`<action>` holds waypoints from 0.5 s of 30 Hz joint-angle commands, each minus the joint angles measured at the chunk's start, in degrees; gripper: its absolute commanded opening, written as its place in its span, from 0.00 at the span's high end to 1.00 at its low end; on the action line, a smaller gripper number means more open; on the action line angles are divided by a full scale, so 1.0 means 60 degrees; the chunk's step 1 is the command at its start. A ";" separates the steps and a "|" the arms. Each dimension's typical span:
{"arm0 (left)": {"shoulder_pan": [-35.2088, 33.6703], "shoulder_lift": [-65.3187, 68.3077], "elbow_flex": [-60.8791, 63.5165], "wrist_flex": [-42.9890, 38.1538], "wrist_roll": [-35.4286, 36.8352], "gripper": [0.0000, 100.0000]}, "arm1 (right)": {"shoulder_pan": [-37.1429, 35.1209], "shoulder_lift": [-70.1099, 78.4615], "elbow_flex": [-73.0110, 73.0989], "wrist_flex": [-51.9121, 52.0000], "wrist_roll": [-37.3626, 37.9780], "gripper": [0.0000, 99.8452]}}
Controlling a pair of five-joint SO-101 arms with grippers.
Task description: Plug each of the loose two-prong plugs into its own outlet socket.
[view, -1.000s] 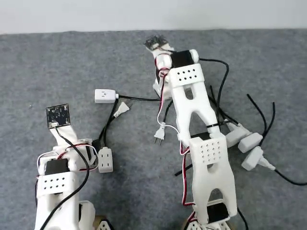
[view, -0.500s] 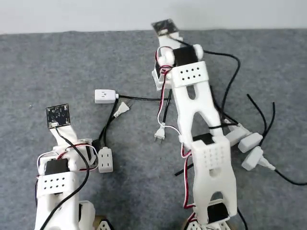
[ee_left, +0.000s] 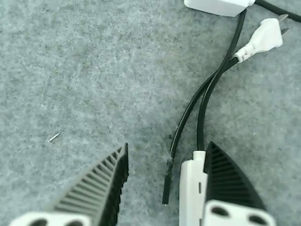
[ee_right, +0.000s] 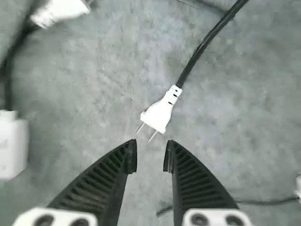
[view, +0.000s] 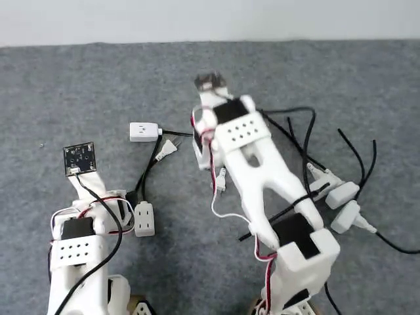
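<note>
I can read no words, numbers or signs on anything. The white plug (ee_right: 157, 115) bears small dark marks at its cord end, too small for me to make out.

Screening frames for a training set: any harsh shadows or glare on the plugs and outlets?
High view: even, diffuse light, only faint shadows on the grey carpet, no glare on the outlet block. Left wrist view: the white plug is bright yet not washed out. Right wrist view: the two-prong plug ahead of the right claw is evenly lit, no glare.
</note>
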 commanded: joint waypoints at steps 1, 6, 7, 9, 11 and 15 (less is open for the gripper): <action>0.0073 -0.0176 -0.0037 -0.0234 0.0059 0.75 | 0.0051 -0.0623 0.1773 -0.2073 -0.0278 0.90; 0.0073 -0.0176 -0.0037 -0.0234 0.0059 0.75 | 0.0476 -0.0388 0.2242 -0.2864 -0.0777 0.90; 0.0073 -0.0176 -0.0037 -0.0234 0.0059 0.75 | 0.0491 -0.0300 0.2212 -0.2908 -0.0777 0.90; 0.0073 -0.0176 -0.0037 -0.0234 0.0059 0.75 | 0.0491 -0.0081 0.2154 -0.3040 -0.0777 0.90; 0.0073 -0.0176 -0.0037 -0.0234 0.0059 0.75 | 0.0491 0.0212 0.2139 -0.3333 -0.0777 0.90; 0.0088 -0.0176 0.0037 -0.0234 0.0044 0.75 | 0.0476 0.0784 0.2022 -0.3744 -0.0777 0.90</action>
